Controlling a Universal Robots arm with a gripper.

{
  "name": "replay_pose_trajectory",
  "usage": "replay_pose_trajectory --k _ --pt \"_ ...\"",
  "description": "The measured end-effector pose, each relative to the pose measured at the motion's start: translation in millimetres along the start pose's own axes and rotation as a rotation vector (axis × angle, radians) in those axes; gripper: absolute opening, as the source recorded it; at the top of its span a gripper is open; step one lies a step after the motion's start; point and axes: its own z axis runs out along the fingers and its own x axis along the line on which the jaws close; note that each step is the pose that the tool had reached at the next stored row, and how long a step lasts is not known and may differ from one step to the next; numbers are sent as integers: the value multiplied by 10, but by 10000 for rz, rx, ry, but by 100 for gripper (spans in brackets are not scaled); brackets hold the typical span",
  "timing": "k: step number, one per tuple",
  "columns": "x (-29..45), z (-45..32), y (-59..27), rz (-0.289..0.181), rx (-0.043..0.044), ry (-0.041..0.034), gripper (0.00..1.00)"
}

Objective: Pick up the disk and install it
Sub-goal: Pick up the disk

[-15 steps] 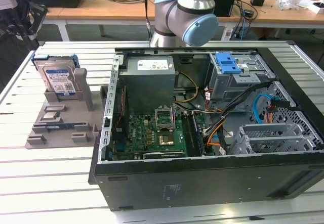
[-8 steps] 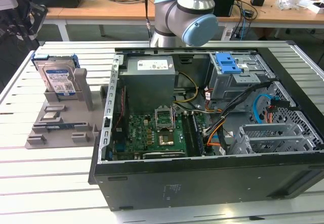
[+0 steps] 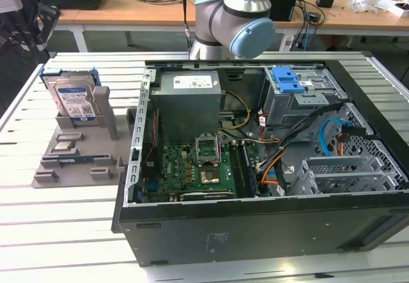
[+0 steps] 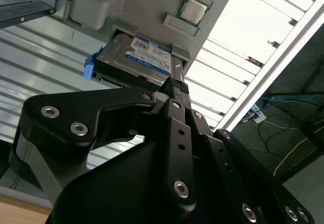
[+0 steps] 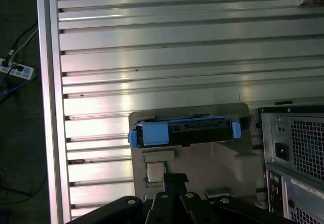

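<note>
status: early stage. judged from the layout, neither the pick-up nor the installation is done.

1. gripper (image 4: pixel 174 86): in both wrist views the fingers (image 5: pixel 174 178) appear closed together with nothing between them. they hang above the grey holder (image 5: pixel 212 163), clear of every part.
2. the disk (image 4: pixel 142 57): it stands on edge in a slot of the grey holder, blue carrier frame around it, label face showing in the second wrist view. no finger touches it. a small square chip (image 5: pixel 155 171) lies in a holder pocket between the fingertips and the disk in the first wrist view.
3. tabletop (image 3: pixel 64 232): slatted metal. it carries the holder at the exterior view's left.
4. computer case (image 3: pixel 255 225): it lies open just beside the holder. a blue latch piece (image 3: pixel 289 78) sits on the drive cage at the far side, with no disk visible there.
</note>
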Motion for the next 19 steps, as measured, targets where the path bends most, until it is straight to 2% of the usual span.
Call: replay_pose_trajectory --k 4,19 --pt "1 0 0 -26 0 1 11" --pt "1 1 0 -2738 -67 86 11"
